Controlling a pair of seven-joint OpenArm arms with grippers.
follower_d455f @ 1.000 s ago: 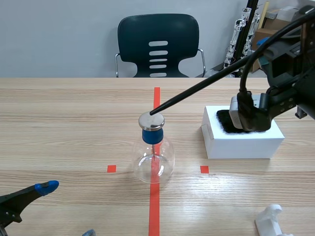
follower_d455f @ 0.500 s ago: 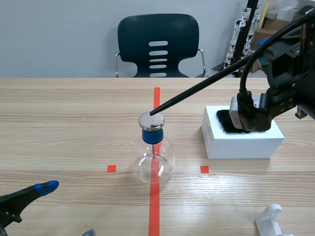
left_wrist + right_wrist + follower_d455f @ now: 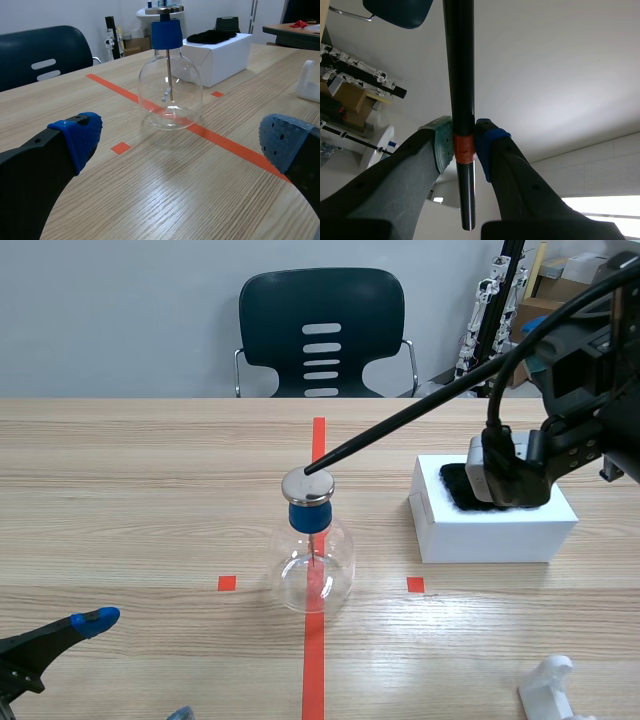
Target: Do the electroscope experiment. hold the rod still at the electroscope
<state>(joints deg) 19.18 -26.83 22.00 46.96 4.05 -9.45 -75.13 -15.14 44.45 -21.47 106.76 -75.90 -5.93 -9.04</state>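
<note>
Rod [image 3: 400, 427]: black and thin, slanting down from the far right toward the table's middle; its lower tip meets the flat metal cap [image 3: 307, 485] of the electroscope [image 3: 312, 560], touching it as far as the scene view shows; the right gripper [image 3: 463, 145] is clenched on the rod's upper part, a grey-green pad [image 3: 442, 142] and a blue pad on either side of an orange band [image 3: 463, 150]; a short stub of rod sticks out past the fingers. The electroscope is a clear round flask with a blue stopper [image 3: 309, 517] under the cap; it stands upright on the tape line [image 3: 314, 660] at mid-table. The left gripper [image 3: 182, 140] lies low at the near left, released, its blue-tipped fingers wide apart, the flask ahead of it and well apart. Right of the flask sits a white box [image 3: 492, 525] with a black cloth [image 3: 462, 485] on top; a chair [image 3: 321, 330] stands beyond the far edge.
</note>
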